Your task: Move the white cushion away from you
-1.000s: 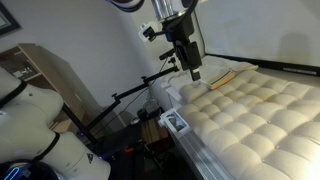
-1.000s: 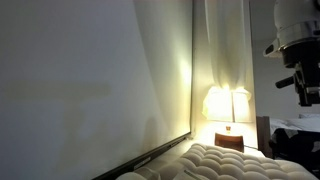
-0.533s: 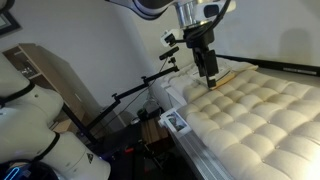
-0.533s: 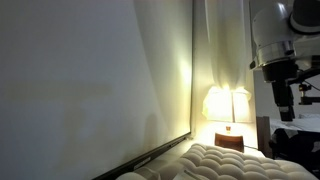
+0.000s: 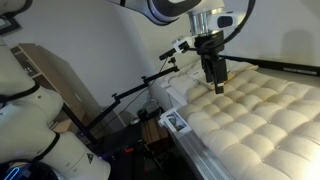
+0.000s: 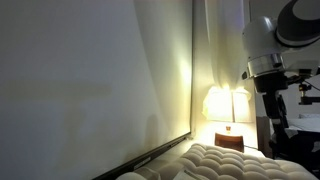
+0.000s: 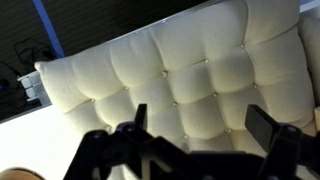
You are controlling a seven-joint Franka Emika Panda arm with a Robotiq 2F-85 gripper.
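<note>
The white cushion is a big cream quilted pad with a grid of puffy tufted squares. It fills the right of an exterior view, and its near edge shows at the bottom of the other exterior view. It fills the wrist view. My gripper hangs well above the cushion, fingers pointing down. In the wrist view the gripper is open, its two dark fingers spread wide over the tufts with nothing between them. The arm also shows in an exterior view.
A smooth flat white piece with a tan strip lies behind the gripper. A black stand arm and a wooden cabinet stand beside the bed. A lit lamp glows by a pale wall.
The arm has swung to the right and come down over the cushion. The gripper is still well above the tufted surface. The cushion has not moved.
</note>
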